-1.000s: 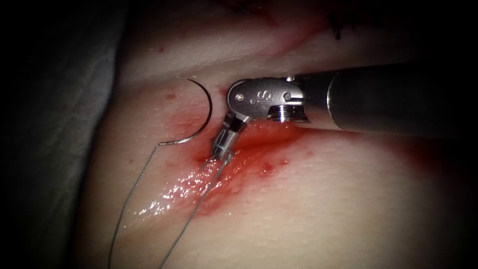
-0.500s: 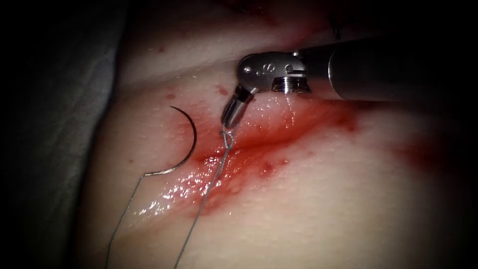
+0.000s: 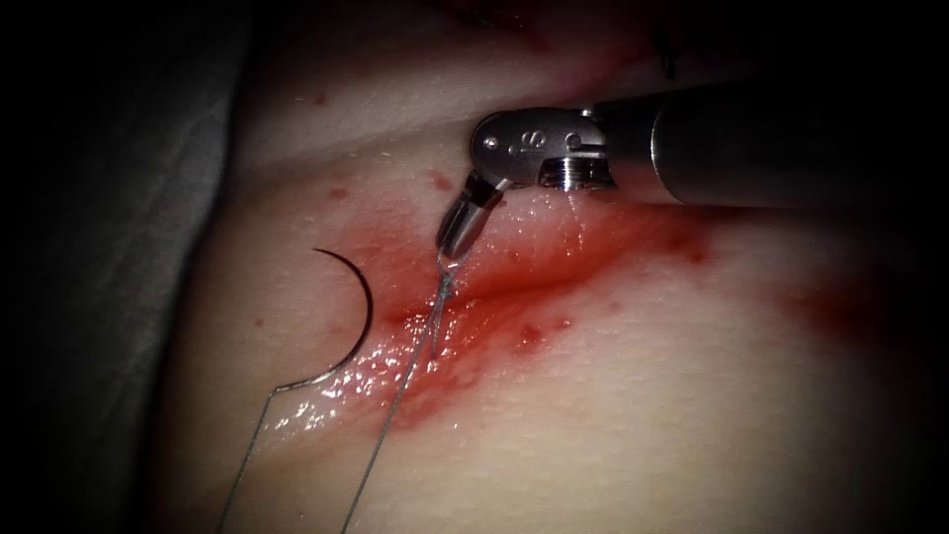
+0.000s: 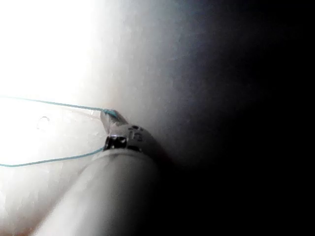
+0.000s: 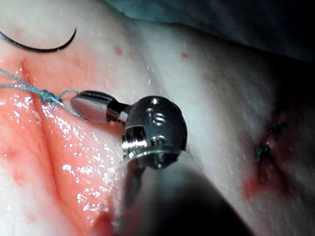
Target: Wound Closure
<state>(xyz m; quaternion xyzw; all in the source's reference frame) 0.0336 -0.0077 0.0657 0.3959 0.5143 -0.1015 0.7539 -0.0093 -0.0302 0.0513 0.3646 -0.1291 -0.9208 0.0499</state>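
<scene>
Endoscope: the right tool [image 3: 447, 259] clenches the thread [image 3: 400, 391] over the cut [image 3: 514, 287]; the curved needle [image 3: 358, 321] lies free on the tissue [image 3: 643, 415] to the left, tip up-left. Right wrist: a knot [image 5: 47, 96] sits just off the jaws, well away from the older stitches [image 5: 263, 147].

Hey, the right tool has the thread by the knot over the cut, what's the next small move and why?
Probably a short, gentle pull on the thread away from the cut, to seat the knot. The right tool has its jaws shut on the thread beside the knot, and the needle lies free on the tissue, left of the cut.
</scene>
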